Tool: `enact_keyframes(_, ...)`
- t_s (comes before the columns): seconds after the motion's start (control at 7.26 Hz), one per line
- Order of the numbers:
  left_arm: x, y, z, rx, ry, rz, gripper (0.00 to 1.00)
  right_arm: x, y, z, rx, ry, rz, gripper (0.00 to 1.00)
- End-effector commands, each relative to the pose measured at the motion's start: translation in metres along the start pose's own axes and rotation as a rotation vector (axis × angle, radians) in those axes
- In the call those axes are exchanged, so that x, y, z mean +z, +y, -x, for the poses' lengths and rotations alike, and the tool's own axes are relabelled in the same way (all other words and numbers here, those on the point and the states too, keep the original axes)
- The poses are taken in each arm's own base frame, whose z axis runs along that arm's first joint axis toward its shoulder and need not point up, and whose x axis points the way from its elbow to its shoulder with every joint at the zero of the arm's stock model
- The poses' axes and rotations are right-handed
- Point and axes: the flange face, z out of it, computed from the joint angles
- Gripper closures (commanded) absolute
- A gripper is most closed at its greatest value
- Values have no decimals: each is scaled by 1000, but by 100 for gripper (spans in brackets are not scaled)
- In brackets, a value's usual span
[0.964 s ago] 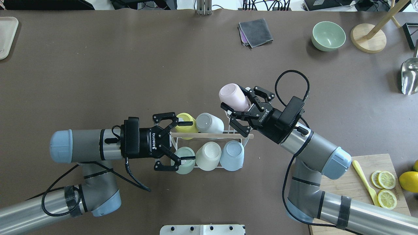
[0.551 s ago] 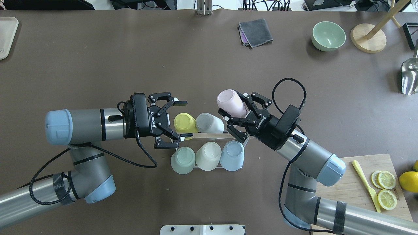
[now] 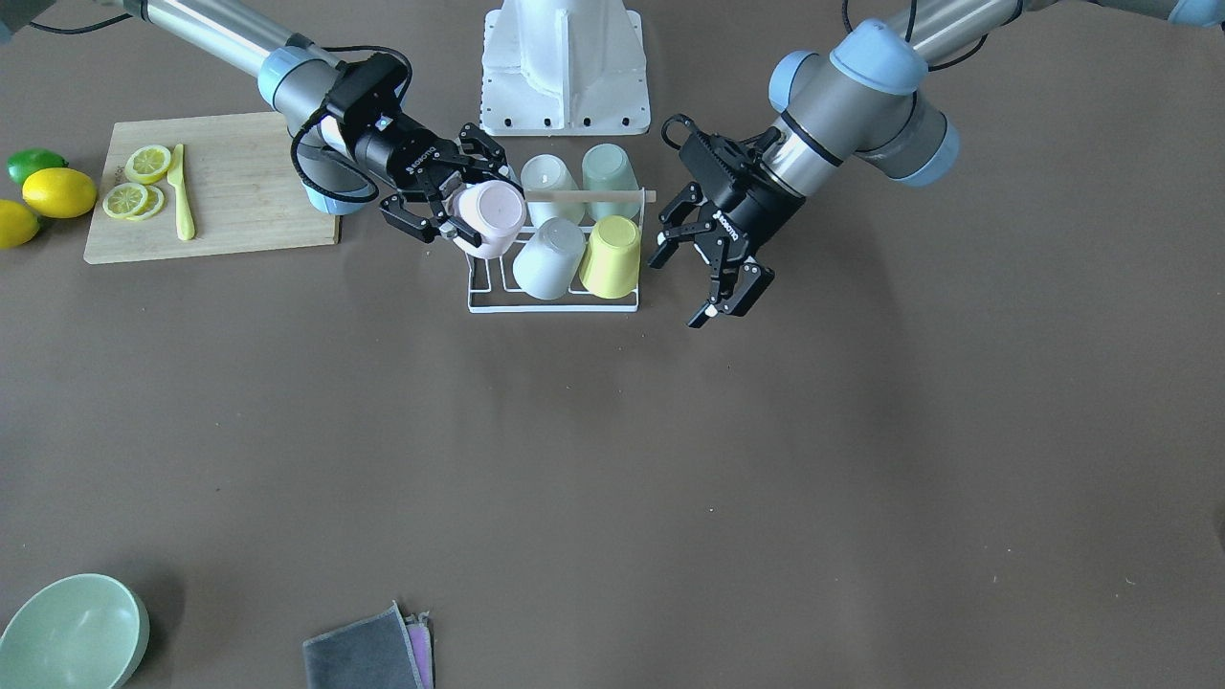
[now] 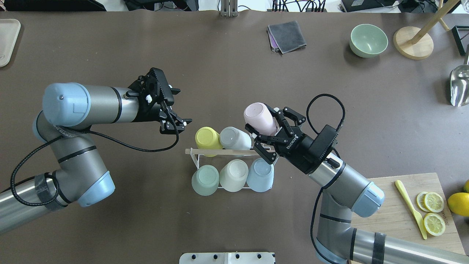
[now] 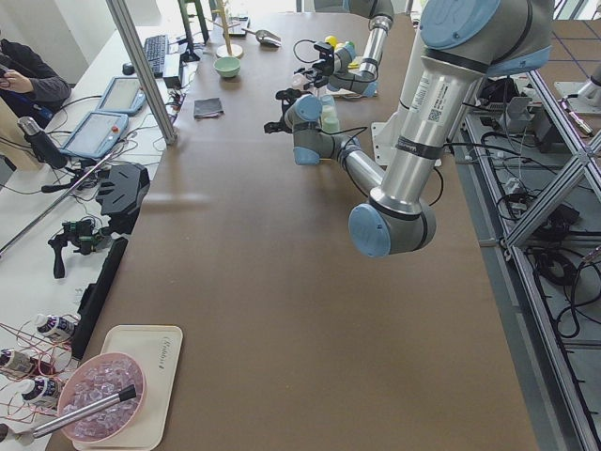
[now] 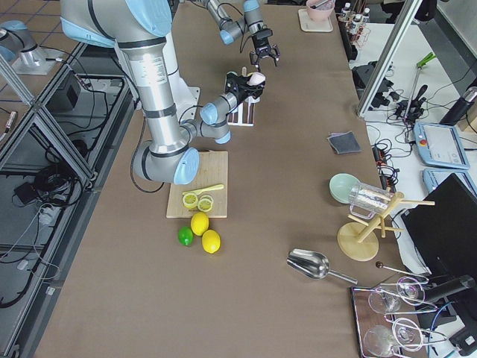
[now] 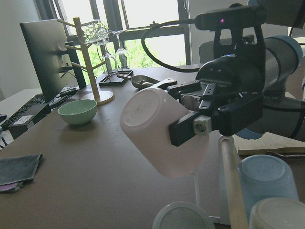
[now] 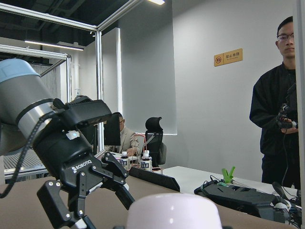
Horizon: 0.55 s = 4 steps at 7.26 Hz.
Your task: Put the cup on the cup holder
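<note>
Though matte brown — table (image 4: 234, 73) under cup holder (image 4: 223, 150), windows (image 7: 143, 12) beyond.

A green bowl (image 4: 368, 40) sits toward the far right of the table (image 4: 146, 55), just beside the round base of a wooden stand (image 4: 413, 47). A folded grey cloth (image 4: 287, 36) (something purple peeks out beneath it) lies left of the bowl. A metal scoop (image 4: 460, 85) rests at the right edge. At the near right, a wooden board (image 4: 388, 205) carries three lemon slices (image 4: 434, 201) and a yellow knife (image 4: 411, 208), with two lemons (image 3: 57, 191) and a lime (image 3: 33, 164) just beside it. A beige tray (image 4: 7, 40) sits at the far left corner. A person in black (image 8: 276, 109) stands beyond the table.
</note>
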Motion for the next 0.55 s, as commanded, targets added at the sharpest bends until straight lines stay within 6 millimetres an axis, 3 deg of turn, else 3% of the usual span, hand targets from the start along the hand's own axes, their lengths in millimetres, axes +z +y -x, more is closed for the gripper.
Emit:
enact_keyframes(0.0,-9,32,45,-107,-99,325,1,-1,6,2,-5,32,-10,40)
enact_keyframes(0.41,-40,110,109,-324,-239,837,1,5,15,1,-2,57,-30,40)
